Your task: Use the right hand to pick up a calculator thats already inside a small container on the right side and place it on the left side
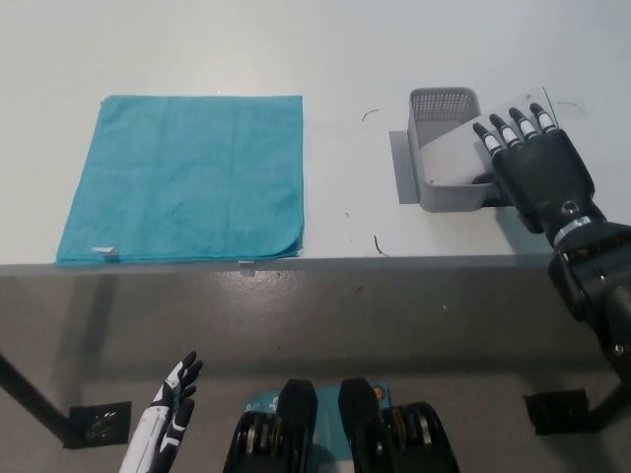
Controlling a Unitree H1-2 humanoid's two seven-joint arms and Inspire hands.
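No readable text, label, brand, number or sign shows anywhere.

A: What lies under the black right hand (537, 177)?
B: A smooth white rectangular tabletop (345, 59), evenly lit, stretching far to that hand's left.
A: And nearer the robot than the hand?
B: Grey, faintly glossy floor (394, 325), with a black square foot plate (557, 409) there and another black plate (99, 422) far to the hand's left.
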